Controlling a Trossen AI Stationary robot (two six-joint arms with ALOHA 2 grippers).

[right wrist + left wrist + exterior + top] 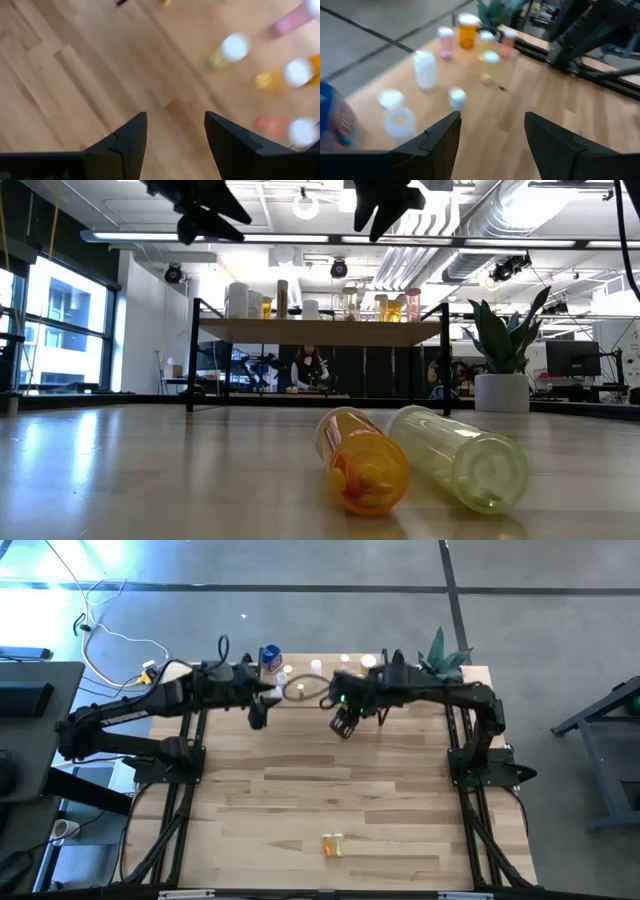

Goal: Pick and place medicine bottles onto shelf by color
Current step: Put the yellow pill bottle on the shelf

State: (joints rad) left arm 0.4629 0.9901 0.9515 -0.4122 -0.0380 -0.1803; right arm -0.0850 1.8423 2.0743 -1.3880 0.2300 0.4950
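High view shows both tools, left tool point(258, 718) and right tool point(344, 725), open and empty by the shelf point(300, 692); reach down gently for the lying orange bottle point(333, 846)

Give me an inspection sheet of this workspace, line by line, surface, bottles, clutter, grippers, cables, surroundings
Surface: wooden table, light planks.
Job's things: shelf at the far edge carries upright medicine bottles; two bottles, orange and pale yellow, lie touching at the near edge.
Clutter: potted plant beside the shelf.
Grippers: left gripper and right gripper open, empty, raised near the shelf.
Cables: white cable on the floor, off-table.
Surroundings: person beyond the shelf.
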